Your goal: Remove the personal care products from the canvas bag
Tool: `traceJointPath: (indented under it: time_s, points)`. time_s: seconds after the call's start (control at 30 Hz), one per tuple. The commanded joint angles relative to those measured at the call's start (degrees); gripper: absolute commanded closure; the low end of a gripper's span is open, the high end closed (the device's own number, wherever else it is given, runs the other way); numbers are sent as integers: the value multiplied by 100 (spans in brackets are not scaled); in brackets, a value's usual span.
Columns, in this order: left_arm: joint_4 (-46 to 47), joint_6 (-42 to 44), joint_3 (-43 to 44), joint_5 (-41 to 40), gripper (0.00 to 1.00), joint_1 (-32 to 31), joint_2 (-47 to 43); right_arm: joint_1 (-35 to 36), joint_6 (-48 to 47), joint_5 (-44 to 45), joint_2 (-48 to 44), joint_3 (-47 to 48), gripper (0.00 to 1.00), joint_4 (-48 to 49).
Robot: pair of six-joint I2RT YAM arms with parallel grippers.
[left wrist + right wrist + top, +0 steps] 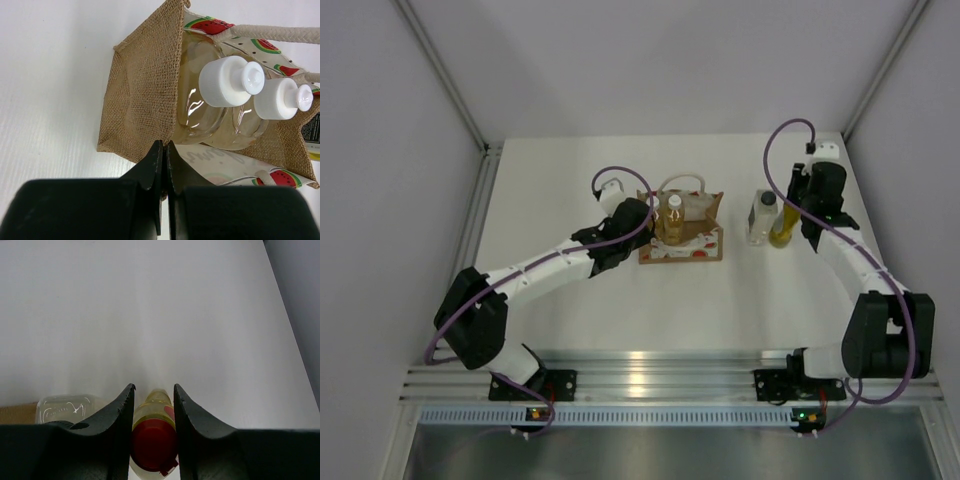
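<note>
Jaws, right: the right gripper (153,387) is clamped on the yellow bottle (152,410), one finger on either side of its neck just below the red cap (152,442).
Jaws, left: the left gripper (164,146) is closed tight at the left side of the canvas bag (140,115); it looks to be pinching the fabric to steady it, though the wrist view is too close to be sure.
Out of the bag: the clear bottle (763,215) stands on the table to the right of the bag, and the yellow bottle is just beside it, in the right arm's grip.
Left in the bag: two amber bottles (210,120) sit side by side and touching, their white caps (230,81) showing at the open top between the rope handles (280,32).
Progress: by my reckoning about halfway. The yellow bottle has yet to be let go, then both amber ones must come out.
Bag position: near the middle of the table (620,300), well apart from the two bottles already out.
Surface: plain white, matte, flat.
Room: pale walls (380,150) close in three sides, with a metal rail (650,372) along the near edge where both arms are bolted.
</note>
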Motion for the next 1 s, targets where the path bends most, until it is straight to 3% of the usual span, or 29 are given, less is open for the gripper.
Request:
traceJointPath:
  time_s: [0.0, 0.03, 0.17, 0.23, 0.27, 0.47, 0.57, 0.8, 0.97]
  points:
    - [-177, 39, -17, 293, 100, -71, -72, -87, -71, 92, 28, 516, 92, 561]
    - [-177, 30, -26, 301, 100, -71, -63, -87, -79, 101, 55, 630, 76, 360]
    - [-168, 12, -26, 328, 100, -71, -28, -87, -36, -56, 169, 850, 50, -10]
    - [-177, 12, -35, 319, 100, -71, -27, -87, 87, -57, 196, 1000, 29, -246]
    - [-168, 4, -26, 319, 100, -71, -19, -87, 166, -31, 196, 1070, 27, -370]
    - [-186, 30, -52, 293, 100, -71, -80, -43, 552, -83, -137, 1518, 24, -1125]
    - [-177, 21, -79, 231, 100, -71, -133, 588, 711, 21, -471, 1703, 27, -1372]
    - [-177, 74, -52, 126, 100, -62, -115, 3134, 1282, 1207, -1121, 1362, 37, -1374]
    - [-177, 65, -87, 135, 100, -62, -133, 4052, 1607, 1710, -1079, 1115, 39, -1048]
